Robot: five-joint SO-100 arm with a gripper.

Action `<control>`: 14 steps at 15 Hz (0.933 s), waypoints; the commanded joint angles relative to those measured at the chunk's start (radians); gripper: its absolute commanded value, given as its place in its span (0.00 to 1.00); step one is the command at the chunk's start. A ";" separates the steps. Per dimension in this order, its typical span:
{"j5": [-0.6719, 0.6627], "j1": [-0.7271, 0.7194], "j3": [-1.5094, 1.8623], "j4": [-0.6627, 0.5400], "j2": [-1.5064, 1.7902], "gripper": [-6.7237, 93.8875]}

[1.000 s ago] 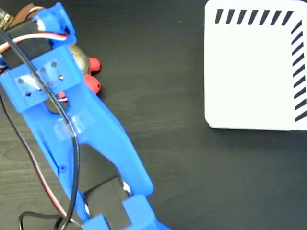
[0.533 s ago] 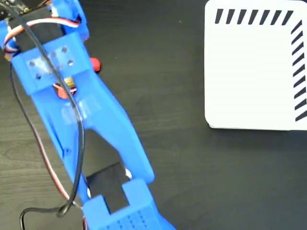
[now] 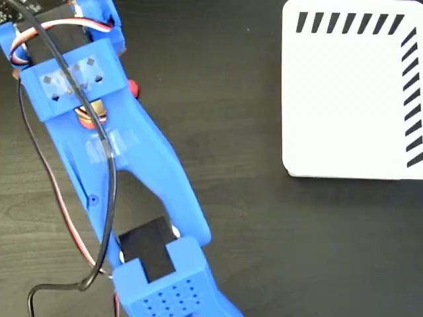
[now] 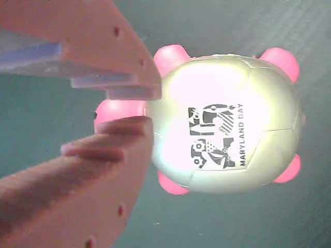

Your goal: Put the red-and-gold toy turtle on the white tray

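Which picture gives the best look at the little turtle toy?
The wrist view: the red-and-gold toy turtle fills it, shell print and legs plain, head partly behind the jaws. In the fixed view the blue arm covers it; only slivers peek out.

arm [image 3: 99, 132] now over turtle [image 3: 134, 88]
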 commanded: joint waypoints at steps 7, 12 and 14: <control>0.000 -0.023 -0.003 -0.002 0.038 0.23; 0.002 -0.034 0.028 -0.003 0.037 0.54; 0.000 -0.041 0.046 -0.003 0.035 0.57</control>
